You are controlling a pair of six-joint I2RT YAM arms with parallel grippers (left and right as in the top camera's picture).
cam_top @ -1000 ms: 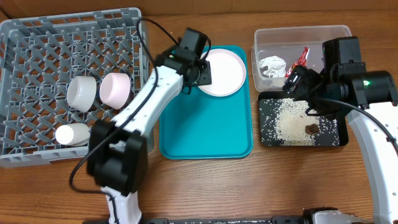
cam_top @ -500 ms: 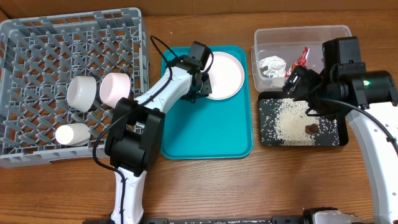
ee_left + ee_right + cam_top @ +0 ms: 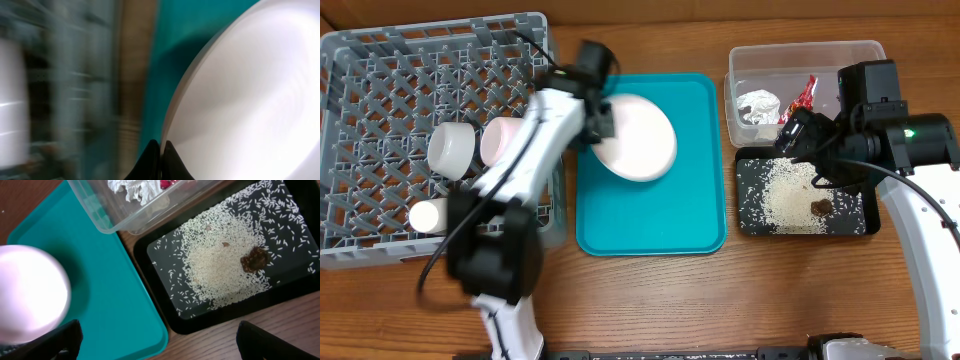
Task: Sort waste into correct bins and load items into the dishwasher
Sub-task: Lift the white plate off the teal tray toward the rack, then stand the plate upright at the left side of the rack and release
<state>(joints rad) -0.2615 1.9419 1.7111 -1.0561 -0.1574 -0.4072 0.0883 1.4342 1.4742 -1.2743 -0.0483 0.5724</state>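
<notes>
My left gripper (image 3: pixel 604 127) (image 3: pixel 161 150) is shut on the rim of the large white plate (image 3: pixel 642 140) (image 3: pixel 245 100). It holds the plate tilted above the teal tray (image 3: pixel 660 225), close to the grey dish rack (image 3: pixel 380 50). A greyish-white bowl (image 3: pixel 450 148), a pink bowl (image 3: pixel 503 143) and a white cup (image 3: pixel 430 216) sit in the rack. My right gripper (image 3: pixel 807 152) (image 3: pixel 157 335) hangs open and empty over the back left part of the black tray (image 3: pixel 860 226) (image 3: pixel 165 310), which holds rice (image 3: pixel 220 260) and a brown lump (image 3: pixel 255 260).
The clear tub (image 3: pixel 800 48) (image 3: pixel 115 220) behind the black tray holds the red wrapper (image 3: pixel 803 93) and the foil piece (image 3: pixel 758 105). Bare wooden table lies in front of both trays. The left arm stretches across the rack's right side.
My left gripper has shut on the plate's rim, then lifted and carried the plate left and forward from the tray's back right corner. The right arm has not moved.
</notes>
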